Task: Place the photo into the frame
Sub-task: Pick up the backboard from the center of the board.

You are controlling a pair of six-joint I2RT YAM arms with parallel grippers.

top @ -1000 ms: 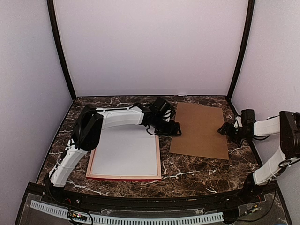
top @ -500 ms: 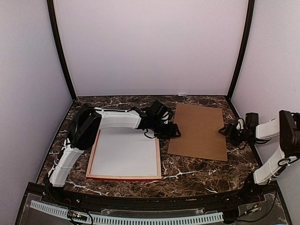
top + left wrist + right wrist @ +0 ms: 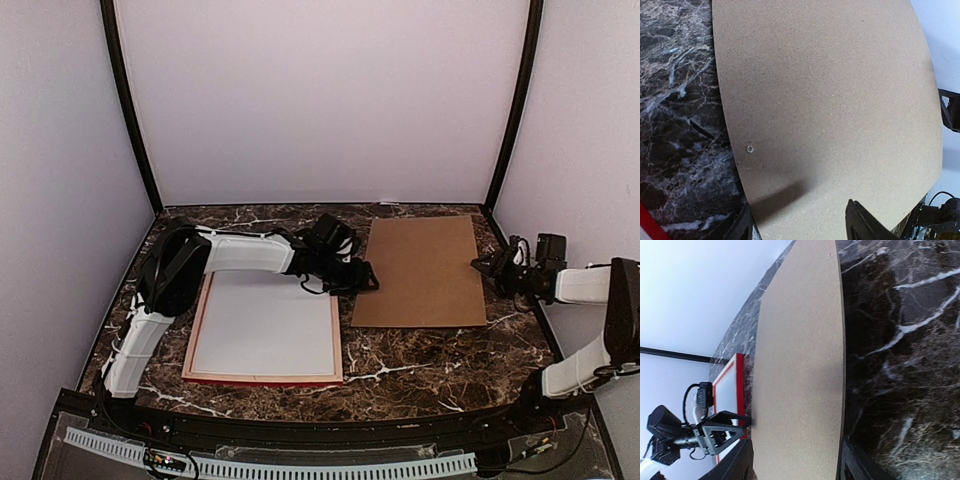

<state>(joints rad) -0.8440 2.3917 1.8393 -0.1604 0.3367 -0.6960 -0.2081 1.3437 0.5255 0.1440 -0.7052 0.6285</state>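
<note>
The frame point(image 3: 262, 379) lies flat at the left of the table, pinkish rim with a red front edge, and a white sheet point(image 3: 265, 325) fills its opening. I cannot tell whether that sheet is the photo. A brown board point(image 3: 420, 270) to its right is tilted, its right side raised off the table. My left gripper point(image 3: 362, 278) is open at the board's left edge, one finger point(image 3: 865, 225) over the board point(image 3: 825, 100), the other off its edge. My right gripper point(image 3: 487, 264) is open at the board's right edge, its fingers point(image 3: 855, 462) standing either side of the board point(image 3: 800, 365).
The dark marble table point(image 3: 420, 360) is walled by pale panels at the back and both sides. The frame's red edge point(image 3: 739, 365) and the left gripper point(image 3: 715, 432) show beyond the board in the right wrist view. A black rail runs along the near edge.
The brown board's right side has been lifted, and its left edge has slid a little left. My left gripper stayed at the board's left edge. My right wrist pulled back to the right.
</note>
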